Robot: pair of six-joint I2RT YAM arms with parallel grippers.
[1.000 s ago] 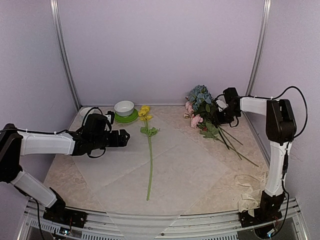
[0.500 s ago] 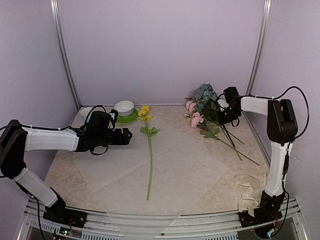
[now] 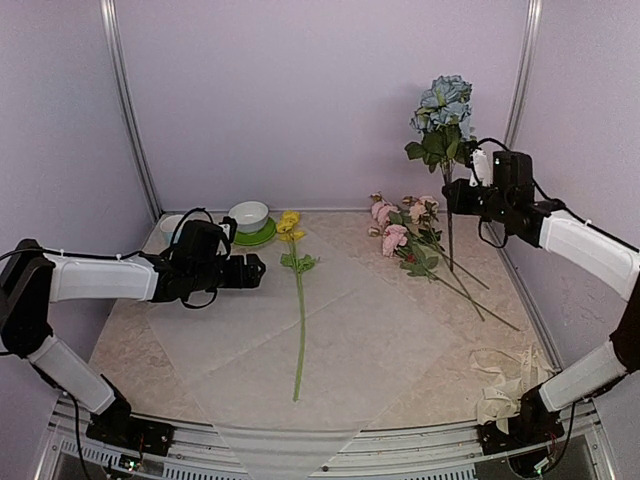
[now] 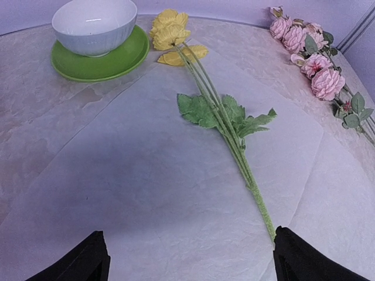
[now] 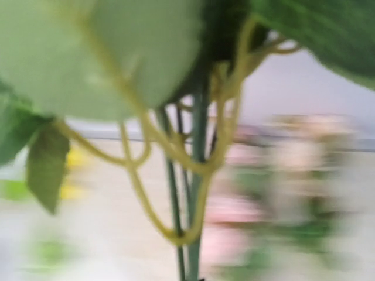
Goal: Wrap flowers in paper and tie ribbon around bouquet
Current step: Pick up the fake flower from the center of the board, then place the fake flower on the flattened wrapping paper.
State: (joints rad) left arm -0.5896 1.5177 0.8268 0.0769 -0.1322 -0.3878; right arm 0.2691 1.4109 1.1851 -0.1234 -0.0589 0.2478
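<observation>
Left wrist: white bowl (image 4: 94,23) on green saucer (image 4: 126,58), beside yellow blooms (image 4: 167,29).

Lilac walls (image 3: 320,100); metal corner posts (image 3: 130,110); marbled tabletop (image 3: 118,342)

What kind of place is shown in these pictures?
Probably a robot test booth: plain lilac walls with metal corner posts, and a left arm and right arm working over a table.

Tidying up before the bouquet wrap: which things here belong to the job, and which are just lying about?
Job: hydrangea, held in the right gripper; pink flowers; yellow flower; paper; ribbon.
Lying about: bowl; green plate.
</observation>
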